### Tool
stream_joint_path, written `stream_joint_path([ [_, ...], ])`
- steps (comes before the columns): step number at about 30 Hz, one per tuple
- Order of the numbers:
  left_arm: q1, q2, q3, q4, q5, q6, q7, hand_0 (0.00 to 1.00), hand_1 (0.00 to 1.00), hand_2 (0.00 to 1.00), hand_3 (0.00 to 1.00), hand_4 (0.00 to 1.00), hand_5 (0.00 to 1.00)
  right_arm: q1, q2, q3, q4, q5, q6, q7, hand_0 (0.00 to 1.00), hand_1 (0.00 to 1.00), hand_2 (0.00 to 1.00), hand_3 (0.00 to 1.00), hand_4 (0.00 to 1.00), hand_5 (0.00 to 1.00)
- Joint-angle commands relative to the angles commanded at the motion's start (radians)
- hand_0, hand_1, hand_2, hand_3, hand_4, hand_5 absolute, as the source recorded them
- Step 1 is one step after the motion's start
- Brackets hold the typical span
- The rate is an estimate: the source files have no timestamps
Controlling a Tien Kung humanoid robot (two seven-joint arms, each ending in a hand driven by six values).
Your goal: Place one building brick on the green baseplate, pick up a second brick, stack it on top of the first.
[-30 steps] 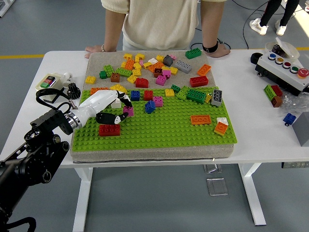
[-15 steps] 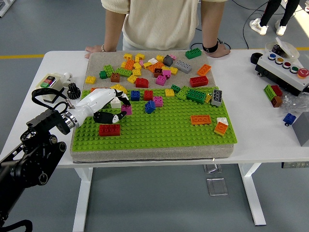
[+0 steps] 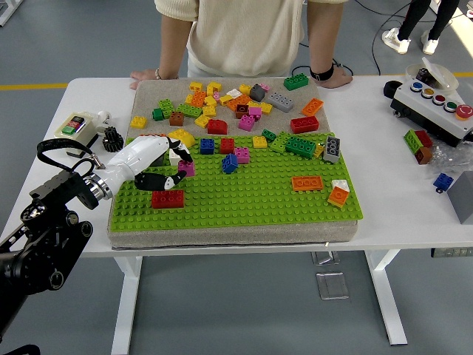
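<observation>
Head view: I am looking down over the white counter (image 3: pixel 44 111) at the green baseplate (image 3: pixel 244 196), which is lying on a grey pad.
Left hand: my left hand (image 3: pixel 151 166) is reaching in from the left over the baseplate's left part, just behind the red brick.
Fingers: my fingers (image 3: pixel 176 180) are curling narrow around a small pink brick (image 3: pixel 188 168), pinching it at the tips; it looks lifted off the studs, though I cannot be sure.
Right hand: I am not seeing it anywhere.
First brick: a red brick (image 3: pixel 168 198) is sitting flat on the baseplate near its front left corner, just in front of my hand and apart from my fingers.
Loose bricks: a heap of mixed bricks (image 3: pixel 222 103) is lying on the pad and the baseplate's far edge; an orange brick (image 3: pixel 307 183) is sitting well to the right.
Person: someone is standing at the far side, both hands (image 3: pixel 334 78) resting on the counter edge, touching no brick.
Step in hand: I am judging that the first brick is placed and that I am carrying the second.
Next move: I am needing to bring the pink brick forward over the red one, square it to the studs and press straight down.
</observation>
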Motion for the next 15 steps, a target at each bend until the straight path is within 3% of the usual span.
stream_joint_path([
  [15, 0.063, 0.031, -0.029, -0.067, 0.000, 0.005, 0.001, 0.717, 0.651, 0.564, 0.549, 0.620, 0.002, -0.007, 0.003, 0.002, 0.000, -0.002, -0.001, -0.005, 0.743, 0.666, 0.714, 0.601, 0.919, 0.498],
])
